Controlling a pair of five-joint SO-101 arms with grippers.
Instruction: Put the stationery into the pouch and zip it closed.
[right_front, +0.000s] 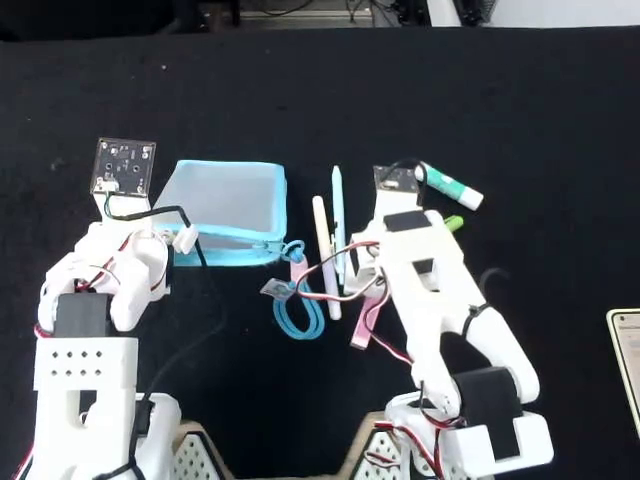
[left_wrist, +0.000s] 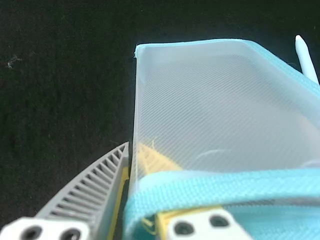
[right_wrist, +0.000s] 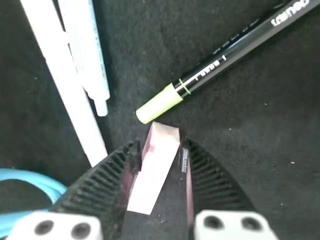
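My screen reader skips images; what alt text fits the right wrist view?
The gripper straddles a pink strip on black cloth. Just beyond it lie a black pen with a light green cap, and a white pen beside a pale blue pen.

Right of the pouch (right_front: 225, 205), the right arm (right_front: 440, 300) hid most of the black marker (right_wrist: 235, 55) and part of the pink strip (right_wrist: 155, 175), the marker barrel ran off frame, and the left gripper (left_wrist: 134, 155) covered the pouch's near corner.

The black table (right_front: 560, 120) bears a mesh pouch (right_front: 225, 205), a white pen (right_front: 322, 235), a blue pen (right_front: 338, 210) and a marker (right_wrist: 225, 65).
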